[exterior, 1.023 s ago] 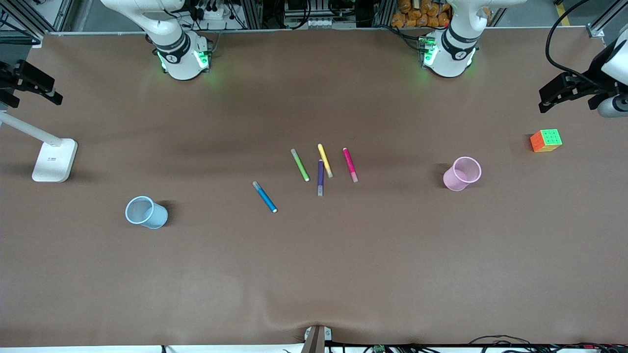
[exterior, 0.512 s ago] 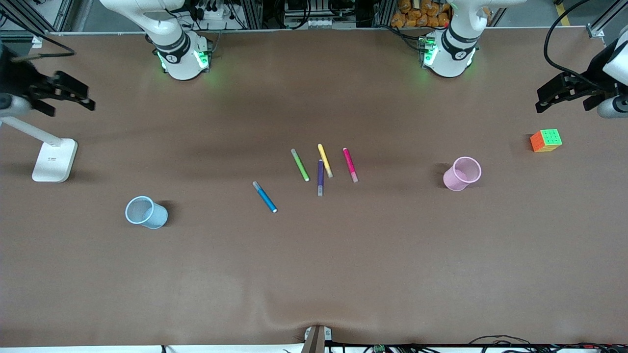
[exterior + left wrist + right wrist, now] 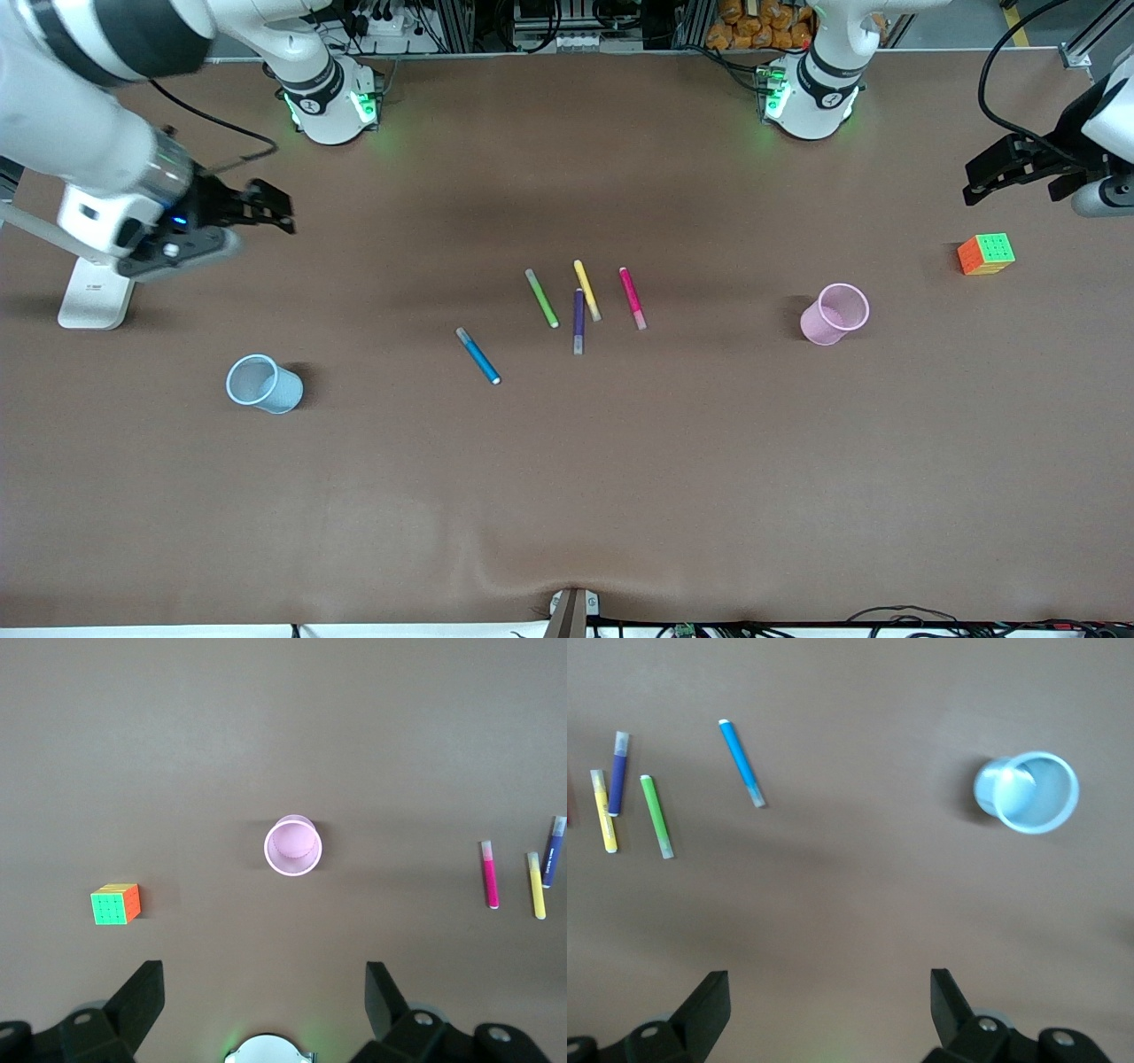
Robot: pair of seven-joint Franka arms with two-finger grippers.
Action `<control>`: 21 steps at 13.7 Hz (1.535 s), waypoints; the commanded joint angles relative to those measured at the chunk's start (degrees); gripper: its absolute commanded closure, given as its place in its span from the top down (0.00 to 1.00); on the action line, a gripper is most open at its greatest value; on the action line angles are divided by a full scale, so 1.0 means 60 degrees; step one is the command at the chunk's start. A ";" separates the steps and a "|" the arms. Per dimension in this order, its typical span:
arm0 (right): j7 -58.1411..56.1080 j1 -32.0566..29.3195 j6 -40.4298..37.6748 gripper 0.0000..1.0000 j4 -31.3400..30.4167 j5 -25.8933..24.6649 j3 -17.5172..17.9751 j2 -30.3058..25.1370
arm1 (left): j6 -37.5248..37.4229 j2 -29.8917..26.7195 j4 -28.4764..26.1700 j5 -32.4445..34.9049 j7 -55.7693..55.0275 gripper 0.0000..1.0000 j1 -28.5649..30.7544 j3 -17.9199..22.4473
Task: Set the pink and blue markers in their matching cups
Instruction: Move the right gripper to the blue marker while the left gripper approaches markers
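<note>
Slim, light, rigid magenta-pink felt-tip marker (image 3: 632, 298) and sky-blue felt-tip marker (image 3: 478, 355) lie flat near translucent pale pink plastic cup (image 3: 834, 314) and light blue plastic cup (image 3: 263, 384); likely roll-prone, best pinched mid-barrel. Left gripper (image 3: 1013, 167) and right gripper (image 3: 263, 206) hover with jaws spread, empty.

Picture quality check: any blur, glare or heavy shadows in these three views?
Front view: even light, soft shadows beside the blue cup and pink cup, green glow at both arm bases; the right gripper looks slightly smeared. Left wrist view: sharp, the pink marker crisp. Right wrist view: softer, the blue marker and cup edges a little blurred.
</note>
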 commanded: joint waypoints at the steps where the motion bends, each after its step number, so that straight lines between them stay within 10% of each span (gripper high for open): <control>1: 0.0069 0.0321 0.0449 1.00 0.0053 0.0122 -0.0102 0.0246 | -0.0039 -0.0145 -0.0356 -0.0078 -0.0244 1.00 0.0025 -0.0088; 10: 0.0084 0.1332 0.2222 1.00 0.0038 0.0385 -0.0102 0.1301 | 0.0999 -0.0145 -0.1776 -0.0092 -0.0977 1.00 0.0025 -0.0718; 21: 0.0727 0.2678 0.5895 1.00 -0.1191 0.0678 -0.0102 0.2545 | 0.5452 0.0045 -0.5000 -0.0078 -0.3950 1.00 0.0010 -0.2256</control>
